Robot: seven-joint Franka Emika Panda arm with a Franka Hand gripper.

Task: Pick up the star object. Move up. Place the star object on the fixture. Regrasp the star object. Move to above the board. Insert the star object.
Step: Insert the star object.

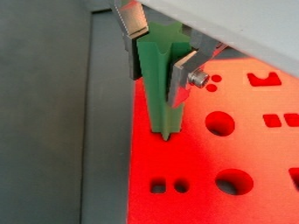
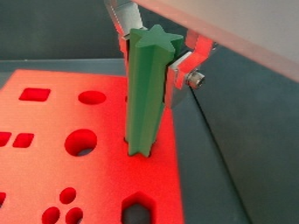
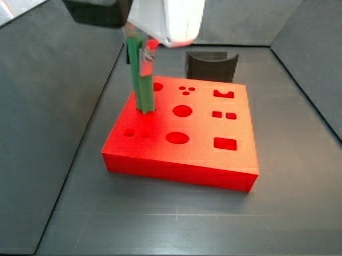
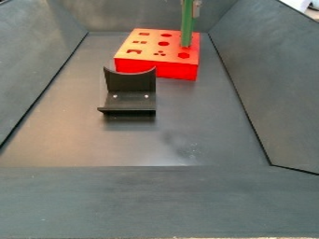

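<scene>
One piece held: the star object (image 1: 160, 83), a green star-section bar, stands upright with its upper part clamped in the gripper (image 1: 160, 54).
Gripper: closed on the star object; in both wrist views a silver finger (image 2: 184, 72) presses each side of the bar, and in a side view the gripper (image 3: 139, 50) hangs over the board's edge.
Star object against the board: in a side view the bar (image 3: 142, 82) reaches down to the top face of the board (image 3: 201, 150), near the edge away from the crown-shaped cut-out; in a wrist view its lower end (image 2: 145, 131) sits at the red surface, and whether it has entered a hole cannot be told.
Board: red-orange block (image 4: 156, 58) with round, square and crown-shaped cut-outs, lying flat on the dark floor.
Fixture: dark bracket (image 4: 127, 91) standing on the floor well apart from the board, nothing resting on it; in a side view the fixture (image 3: 211, 65) is just behind the board.
</scene>
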